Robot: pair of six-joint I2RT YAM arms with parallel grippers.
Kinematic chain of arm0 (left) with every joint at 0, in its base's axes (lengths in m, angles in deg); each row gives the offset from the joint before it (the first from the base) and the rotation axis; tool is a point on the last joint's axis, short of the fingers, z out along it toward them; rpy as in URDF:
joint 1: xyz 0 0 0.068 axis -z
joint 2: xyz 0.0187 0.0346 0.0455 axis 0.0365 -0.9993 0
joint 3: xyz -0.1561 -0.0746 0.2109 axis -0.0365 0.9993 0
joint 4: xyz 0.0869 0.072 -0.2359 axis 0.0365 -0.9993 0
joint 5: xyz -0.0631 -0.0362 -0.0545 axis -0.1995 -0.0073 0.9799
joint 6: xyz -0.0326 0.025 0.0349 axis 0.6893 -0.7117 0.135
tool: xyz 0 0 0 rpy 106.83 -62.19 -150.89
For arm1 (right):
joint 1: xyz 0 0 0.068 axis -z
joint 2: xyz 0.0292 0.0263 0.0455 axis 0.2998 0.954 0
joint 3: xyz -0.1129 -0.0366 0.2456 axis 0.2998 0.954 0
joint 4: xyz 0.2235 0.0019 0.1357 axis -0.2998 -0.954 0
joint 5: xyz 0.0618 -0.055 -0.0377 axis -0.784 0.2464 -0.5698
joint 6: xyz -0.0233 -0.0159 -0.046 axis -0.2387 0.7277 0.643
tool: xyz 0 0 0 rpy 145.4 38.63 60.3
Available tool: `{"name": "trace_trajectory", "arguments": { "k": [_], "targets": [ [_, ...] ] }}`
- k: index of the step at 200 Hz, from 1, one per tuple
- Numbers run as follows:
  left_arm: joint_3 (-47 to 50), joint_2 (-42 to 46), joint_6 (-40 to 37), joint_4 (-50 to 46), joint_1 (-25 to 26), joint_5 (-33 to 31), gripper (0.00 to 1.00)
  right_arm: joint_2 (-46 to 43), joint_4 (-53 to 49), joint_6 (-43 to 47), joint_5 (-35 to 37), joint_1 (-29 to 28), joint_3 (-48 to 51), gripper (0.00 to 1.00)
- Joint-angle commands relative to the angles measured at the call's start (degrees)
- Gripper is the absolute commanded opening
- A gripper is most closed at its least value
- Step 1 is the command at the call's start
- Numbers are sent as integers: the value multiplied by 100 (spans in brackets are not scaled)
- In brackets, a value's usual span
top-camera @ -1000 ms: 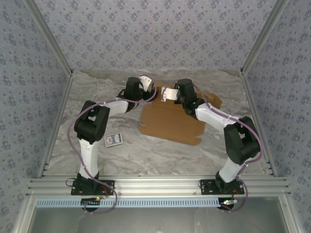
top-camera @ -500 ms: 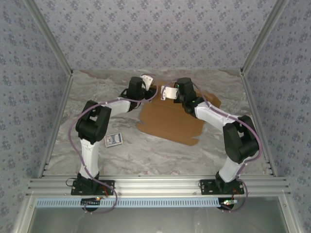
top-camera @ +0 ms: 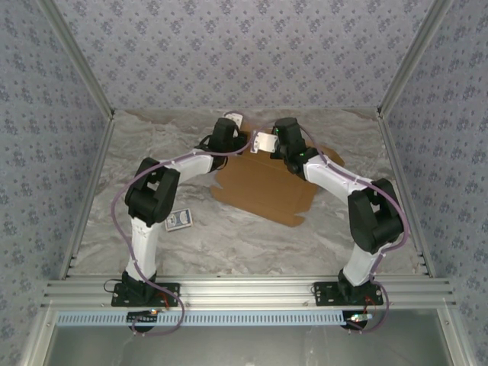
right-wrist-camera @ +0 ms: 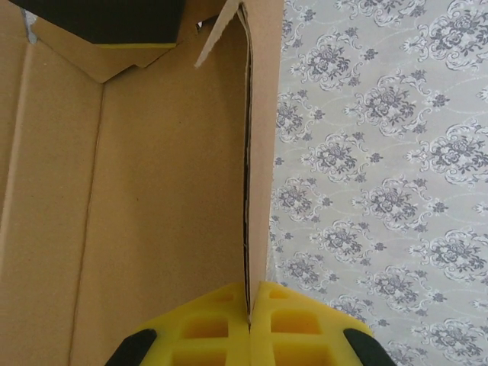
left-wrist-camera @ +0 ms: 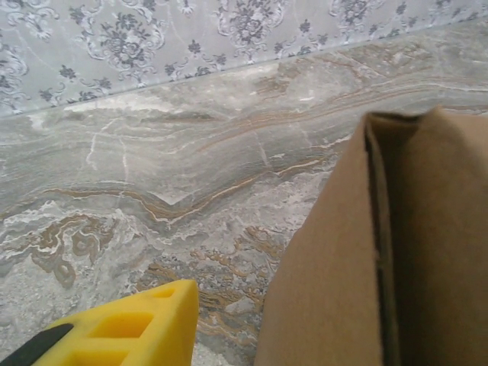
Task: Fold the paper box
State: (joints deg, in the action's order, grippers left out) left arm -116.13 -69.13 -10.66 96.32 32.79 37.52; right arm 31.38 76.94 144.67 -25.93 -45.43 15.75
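Two arms (top-camera: 187, 162) reach forward; right pincer (right-wrist-camera: 249, 324) clamps the paper box (top-camera: 259, 187) flap.

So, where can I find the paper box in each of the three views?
Top external: the paper box lies at the middle of the table.
Left wrist: paper box at the right side, reaching the bottom edge.
Right wrist: paper box across the left half, its edge clamped in the right gripper.
Shared landmark: the floral wallpaper.
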Motion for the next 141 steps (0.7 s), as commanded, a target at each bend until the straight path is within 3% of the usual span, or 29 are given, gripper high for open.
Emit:
{"name": "trace_trajectory", "arguments": {
  "k": [1, 78, 141],
  "targets": [
    [-145, -146, -19, -70, -284, -1037, 45, 179, -1292, -158, -380, -16, 8, 0],
    [563, 309, -909, 630, -310, 262, 56, 223, -1723, -378, -422, 126, -300, 0],
    [969, 630, -1004, 715, -428, 1265, 66, 302, -1804, -411, -422, 171, -373, 0]
  ]
}}
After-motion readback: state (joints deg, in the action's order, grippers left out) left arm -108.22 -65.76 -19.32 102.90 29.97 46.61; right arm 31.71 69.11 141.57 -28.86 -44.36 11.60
